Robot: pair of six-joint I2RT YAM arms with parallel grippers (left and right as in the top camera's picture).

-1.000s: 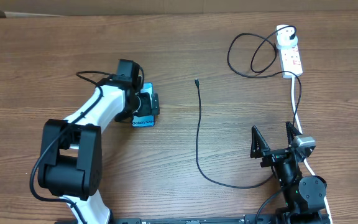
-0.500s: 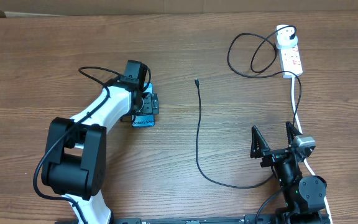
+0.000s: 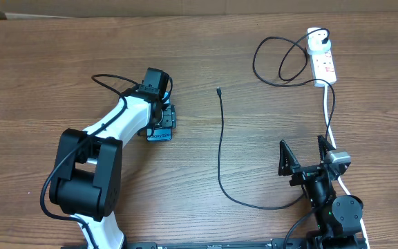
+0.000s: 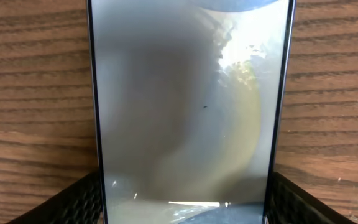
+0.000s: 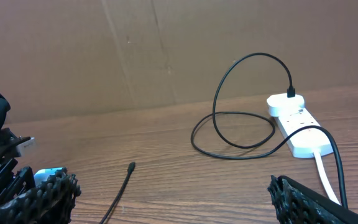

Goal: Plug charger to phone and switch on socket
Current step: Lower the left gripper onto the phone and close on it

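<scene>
Straddling phone [image 3: 160, 135], left end effector [image 3: 163, 119] grip unclear, right end effector [image 3: 302, 155] open, charger [image 3: 221, 138] between

in the overhead view your left gripper [image 3: 163, 116] covers most of the phone [image 3: 160, 134]; only its 6 o'clock end shows, and the print there reads "Galaxy S24", though whether anything follows is too small to read. in the left wrist view the phone runs off the edge at 12 and 6 o'clock, its screen a blurred glare. the fingers [image 4: 73, 202] show only as dark corners, so you cannot tell whether they touch it. the socket [image 3: 325, 68] switches are too small to read.
</scene>
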